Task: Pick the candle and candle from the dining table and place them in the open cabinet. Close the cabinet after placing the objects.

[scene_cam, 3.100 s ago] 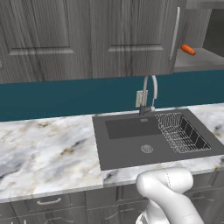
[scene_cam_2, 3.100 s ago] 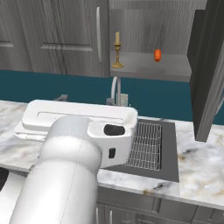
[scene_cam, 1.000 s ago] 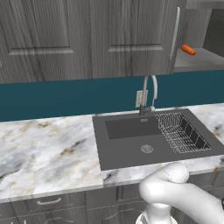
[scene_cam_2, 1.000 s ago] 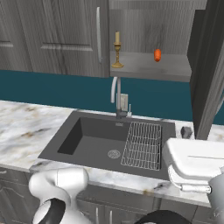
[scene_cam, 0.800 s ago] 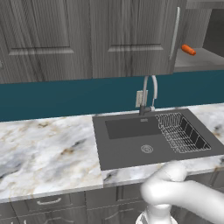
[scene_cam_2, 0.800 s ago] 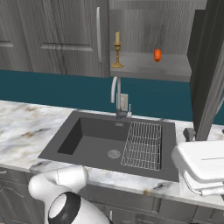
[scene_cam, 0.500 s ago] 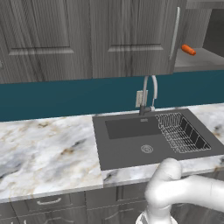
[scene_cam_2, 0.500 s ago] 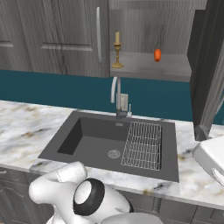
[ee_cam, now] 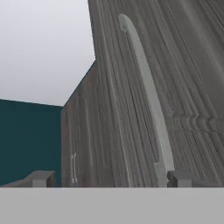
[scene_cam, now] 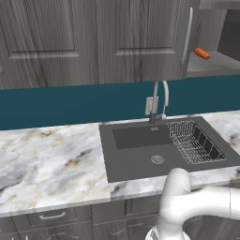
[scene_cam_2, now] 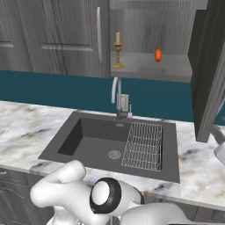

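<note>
A cream candle [scene_cam_2: 117, 49] on a brass-gold holder stands on the shelf of the open cabinet [scene_cam_2: 149, 67], at its left end. The cabinet's dark grey door [scene_cam_2: 210, 66] stands swung out on the right. In the hand view my gripper [ee_cam: 111, 179] is open with nothing between its fingers and looks at a dark grey wood-grain door [ee_cam: 122, 109]. That door's long silver bar handle [ee_cam: 148, 96] runs down to just beside the right fingertip [ee_cam: 181, 177]. The dining table is out of view.
A small orange-red candle [scene_cam_2: 158, 55] lies on the same shelf, right of the cream one. Below is a marble counter [scene_cam: 47, 159] with a dark sink [scene_cam_2: 110, 140], dish rack [scene_cam_2: 143, 145] and faucet [scene_cam_2: 117, 99].
My arm has swung from over the sink to the right, and the hand is still partly visible at the right base view's right edge. Candles and cabinet door have not moved.
</note>
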Robot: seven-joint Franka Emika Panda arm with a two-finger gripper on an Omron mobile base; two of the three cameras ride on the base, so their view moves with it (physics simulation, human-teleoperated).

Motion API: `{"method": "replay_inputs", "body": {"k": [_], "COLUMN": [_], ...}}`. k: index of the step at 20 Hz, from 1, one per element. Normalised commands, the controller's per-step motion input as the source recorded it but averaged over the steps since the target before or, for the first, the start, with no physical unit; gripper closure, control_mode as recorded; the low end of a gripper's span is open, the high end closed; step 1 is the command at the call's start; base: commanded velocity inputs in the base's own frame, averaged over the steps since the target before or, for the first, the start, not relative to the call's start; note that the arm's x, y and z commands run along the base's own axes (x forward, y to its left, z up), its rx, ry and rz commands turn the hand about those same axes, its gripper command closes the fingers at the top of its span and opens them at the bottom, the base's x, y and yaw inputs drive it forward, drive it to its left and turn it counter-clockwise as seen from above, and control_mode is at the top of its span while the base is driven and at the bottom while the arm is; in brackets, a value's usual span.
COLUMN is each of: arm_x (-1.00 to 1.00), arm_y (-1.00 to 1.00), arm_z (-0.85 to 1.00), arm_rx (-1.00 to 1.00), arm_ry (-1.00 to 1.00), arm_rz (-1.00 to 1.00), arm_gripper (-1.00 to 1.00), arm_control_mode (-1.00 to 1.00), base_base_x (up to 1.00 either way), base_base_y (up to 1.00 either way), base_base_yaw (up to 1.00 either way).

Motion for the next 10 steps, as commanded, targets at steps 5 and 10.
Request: {"method": "replay_inputs", "body": {"k": [5,10], "arm_x": [0.50,0.72], "arm_y": [-0.01,-0.07], "arm_z": [-0.23,-0.06], "arm_rx": [0.00,0.00], "arm_ry": [0.02,0.03], "arm_rz": [0.13,0.16], "arm_gripper": [-1.00,-1.00], "arm_control_mode": [-1.00,-1.00], "base_base_x": [0.00,0.00], "base_base_y": [0.00,0.00], "base_base_yaw": [0.00,0.00]}}
